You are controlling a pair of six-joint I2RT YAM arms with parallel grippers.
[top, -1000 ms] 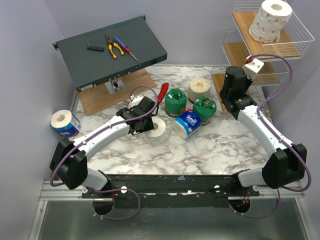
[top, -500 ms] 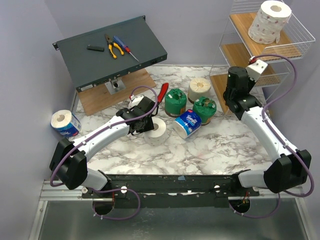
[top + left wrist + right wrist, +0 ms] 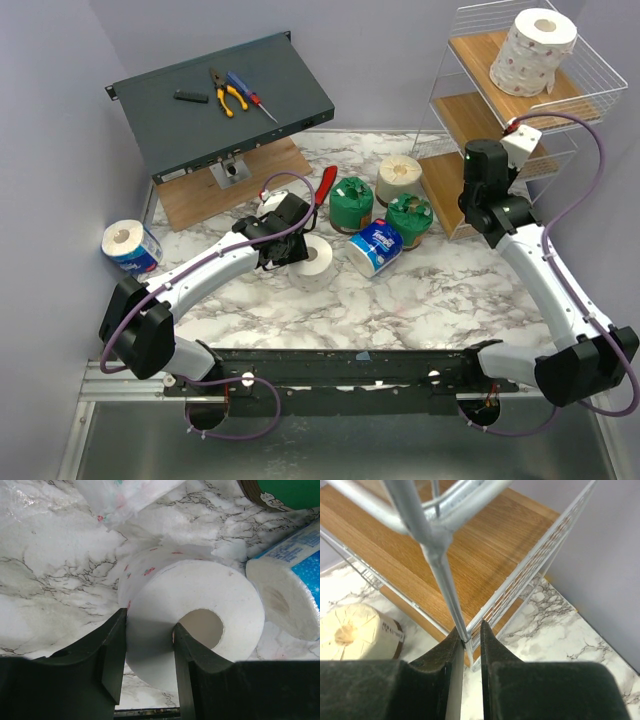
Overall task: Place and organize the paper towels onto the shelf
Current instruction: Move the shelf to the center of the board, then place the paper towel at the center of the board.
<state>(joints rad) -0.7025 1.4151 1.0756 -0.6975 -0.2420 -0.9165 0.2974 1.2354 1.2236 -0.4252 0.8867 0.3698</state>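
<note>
Now step: speckled roll point(image 3: 200, 595) gripped, shelf point(image 3: 472, 112) being pulled and turned.
Left gripper point(image 3: 149, 630): clamped on roll's wall, well left of shelf.
Right gripper point(image 3: 467, 637): pinching shelf's corner wire.
Next: release roll.

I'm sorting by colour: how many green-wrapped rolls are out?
2. One green roll stands beside the red-handled tool; the other green roll stands right of it. None seems hidden.
</note>
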